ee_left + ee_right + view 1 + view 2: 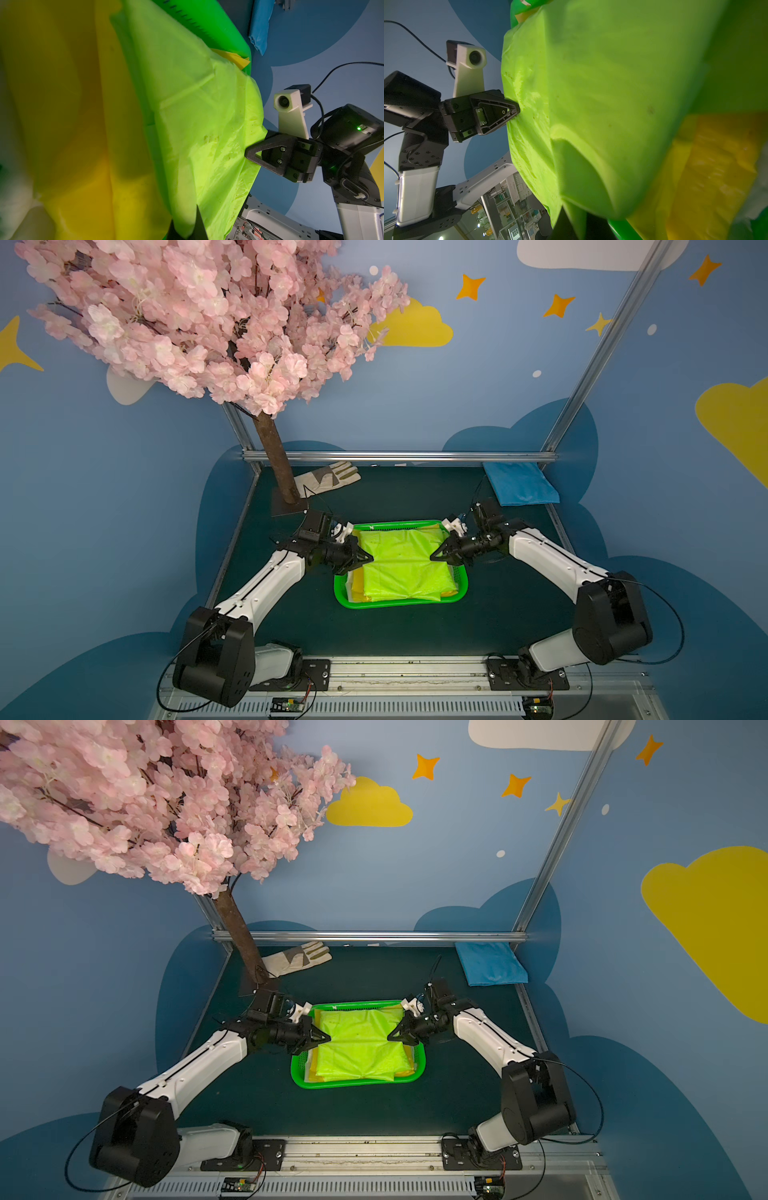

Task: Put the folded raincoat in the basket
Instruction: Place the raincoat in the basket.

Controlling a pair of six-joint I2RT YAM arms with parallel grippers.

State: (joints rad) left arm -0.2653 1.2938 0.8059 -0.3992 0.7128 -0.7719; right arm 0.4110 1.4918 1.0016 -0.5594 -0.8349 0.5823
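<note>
The folded raincoat (401, 564) (357, 1044) is neon yellow-green and lies spread over the bright green basket (399, 605) (353, 1085) at mid-table. My left gripper (370, 559) (328, 1038) is shut on its left edge. My right gripper (433, 556) (390, 1038) is shut on its right edge. In the left wrist view a fold of the raincoat (197, 124) sits pinched in the left gripper (187, 232). The right wrist view shows the raincoat (602, 93) pinched the same way in the right gripper (575, 226). Whether the raincoat rests fully in the basket is unclear.
Yellow folded plastic (446, 593) and a whitish piece (353, 585) lie under the raincoat in the basket. A tree trunk (276, 464) and a pale glove (328, 479) stand at the back left. A blue cloth (519, 483) lies back right, by the metal rail (399, 456).
</note>
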